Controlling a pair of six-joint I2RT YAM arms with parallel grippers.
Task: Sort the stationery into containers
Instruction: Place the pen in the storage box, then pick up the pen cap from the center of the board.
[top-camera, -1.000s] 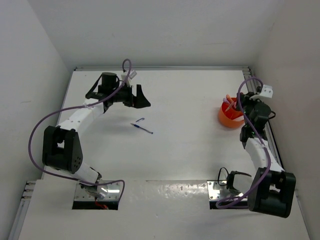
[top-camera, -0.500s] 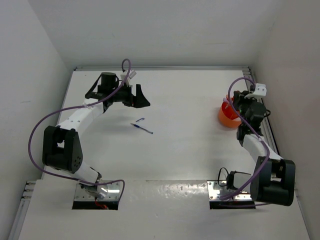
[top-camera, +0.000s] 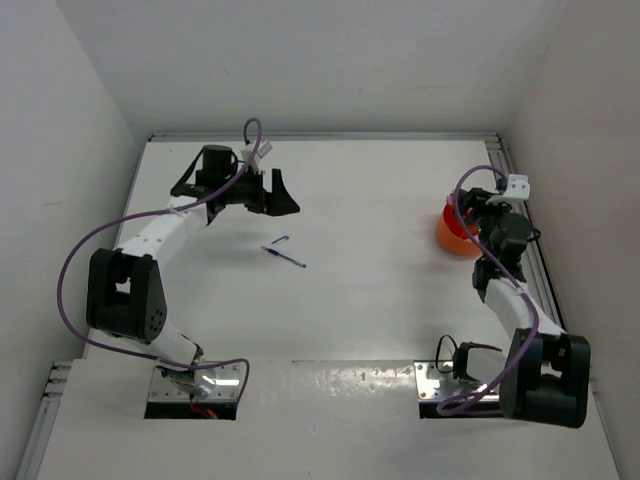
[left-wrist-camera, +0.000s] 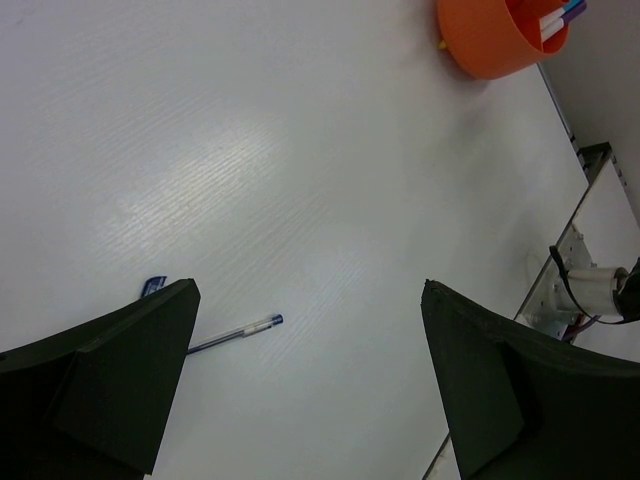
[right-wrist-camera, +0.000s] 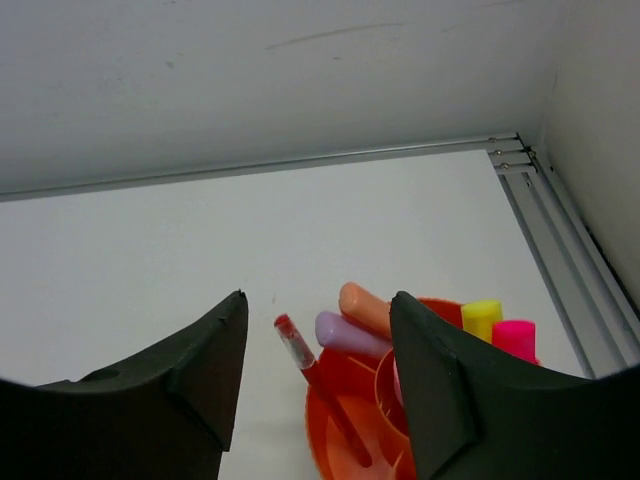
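L gripper (top-camera: 272, 196) far-left over the table (top-camera: 380, 200), jaws wide, nothing btwn them. A blue pen (top-camera: 285, 257) lies flat just near of it, w/ a small blue bit (top-camera: 279, 240) beside the pen's far-left end. R gripper (right-wrist-camera: 318, 297) at far-right, above the orange bowl (top-camera: 450, 236), jaws apart, gripping nothing. In the bowl: red pen (right-wrist-camera: 300, 350) leaning on the left rim, plus lilac (right-wrist-camera: 345, 332), orange (right-wrist-camera: 365, 308), yellow (right-wrist-camera: 481, 318) & pink (right-wrist-camera: 513, 340) markers.
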